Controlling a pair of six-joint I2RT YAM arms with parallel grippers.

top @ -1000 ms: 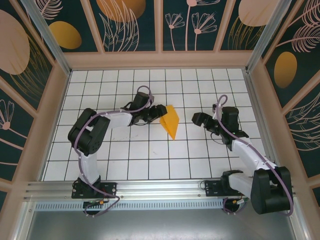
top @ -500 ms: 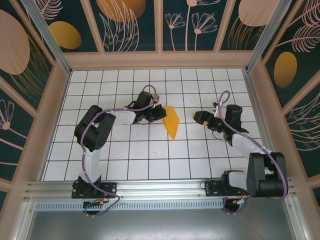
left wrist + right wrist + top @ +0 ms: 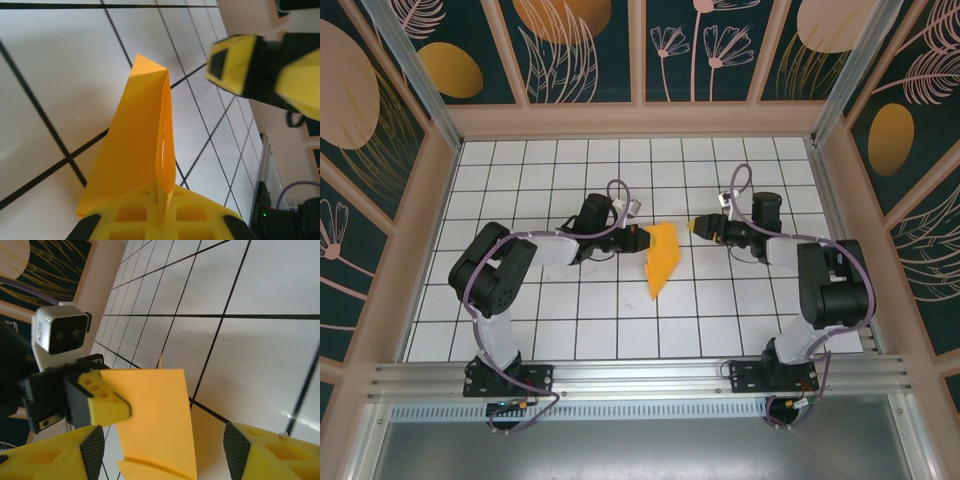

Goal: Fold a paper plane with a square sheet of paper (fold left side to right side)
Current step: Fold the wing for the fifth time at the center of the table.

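Note:
The orange paper plane, a folded pointed piece with a centre crease, stands on edge mid-table with its tip toward the near side. My left gripper is shut on its left edge. In the left wrist view the folded layers run up from between the closed yellow fingers of that gripper. My right gripper hovers just right of the paper, open. In the right wrist view its fingertips stand wide apart on either side of the paper, apart from it, and the left gripper's finger pinches the sheet.
White grid tiles cover the table, enclosed by wooden walls on three sides. A metal rail carries both arm bases along the near edge. The two grippers face each other closely over the centre tiles.
The right gripper has swung left and further back, up to the paper's right side. The left gripper has tilted the paper up, and its tip now reaches nearer the front.

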